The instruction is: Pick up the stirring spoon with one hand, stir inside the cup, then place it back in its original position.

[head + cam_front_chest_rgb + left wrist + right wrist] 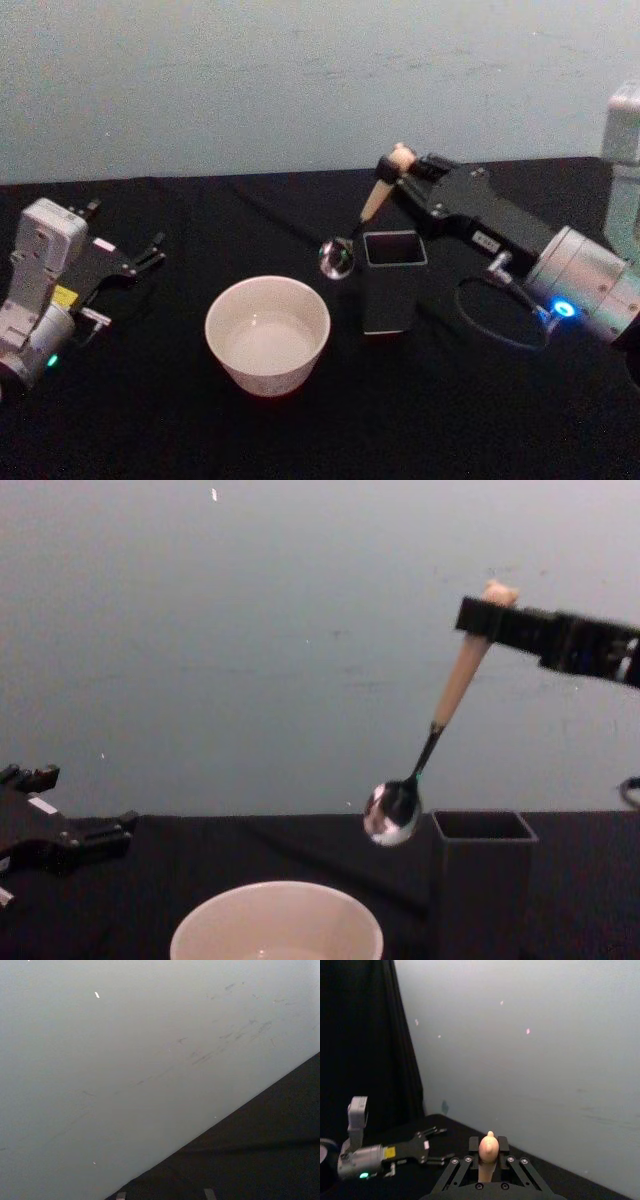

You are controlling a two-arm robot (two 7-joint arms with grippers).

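Right gripper (403, 172) clamps the knobby handle top of the spoon (374, 203), light, stiff, probably slick, its bowl hanging in the air between cup (224, 350) and holder (388, 300); left gripper (154, 252) rests spread open far left.

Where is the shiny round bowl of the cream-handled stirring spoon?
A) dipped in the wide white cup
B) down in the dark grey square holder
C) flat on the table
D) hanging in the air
D: the chest view shows the cream-handled stirring spoon hanging from the right gripper, its bowl above the rim of the wide white cup and outside the dark grey square holder.
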